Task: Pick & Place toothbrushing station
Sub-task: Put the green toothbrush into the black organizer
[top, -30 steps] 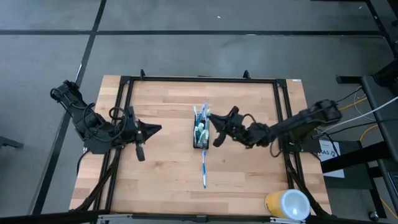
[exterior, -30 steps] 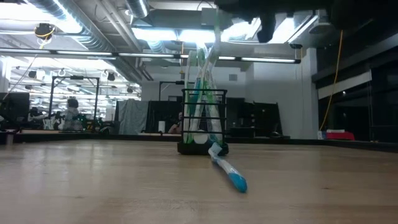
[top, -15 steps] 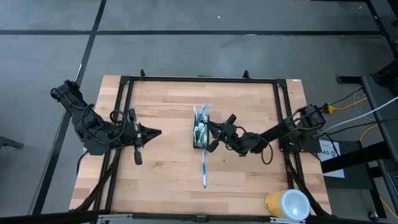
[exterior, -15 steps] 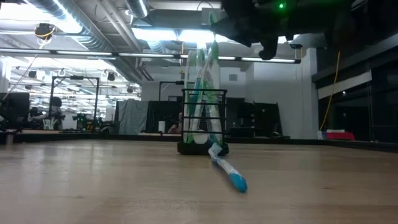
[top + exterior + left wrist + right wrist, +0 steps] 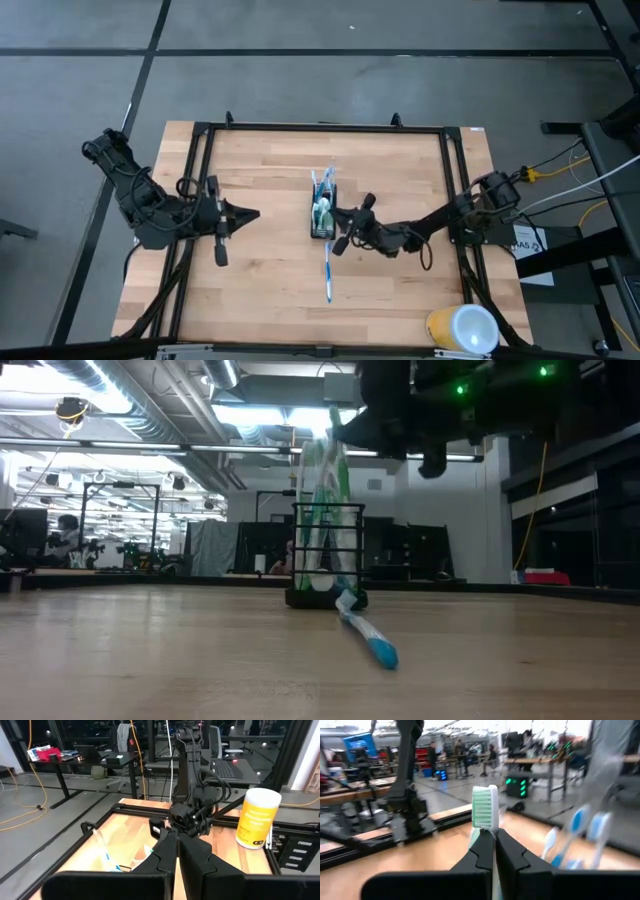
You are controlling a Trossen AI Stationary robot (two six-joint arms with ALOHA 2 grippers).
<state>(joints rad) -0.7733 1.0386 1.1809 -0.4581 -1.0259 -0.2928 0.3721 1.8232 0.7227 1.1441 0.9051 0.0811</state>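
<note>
Right now my right fingers sit just beside the small black rectangular mesh holder in the middle of the wooden bench. They are pressed together on the green-white toothbrush, whose bristled head stands up straight ahead of my right wrist camera. I judge I hold it by the handle so the head stays upright and it can slide down into the holder alongside the others.

From the low view, the holder stands upright with several slim brushes rising above its rim, and my right arm hangs over it from above. A blue-white toothbrush lies flat on the bench, one end touching or nearly touching the holder's base, the other pointing away toward the bench's near edge. It looks like the next piece to collect.

My left fingers rest closed, with nothing between them, well apart from the holder on the left side of the bench, pointed toward it and waiting.

A large yellow-and-white round cup stands at the bench's corner on my right side, clear of the work.
</note>
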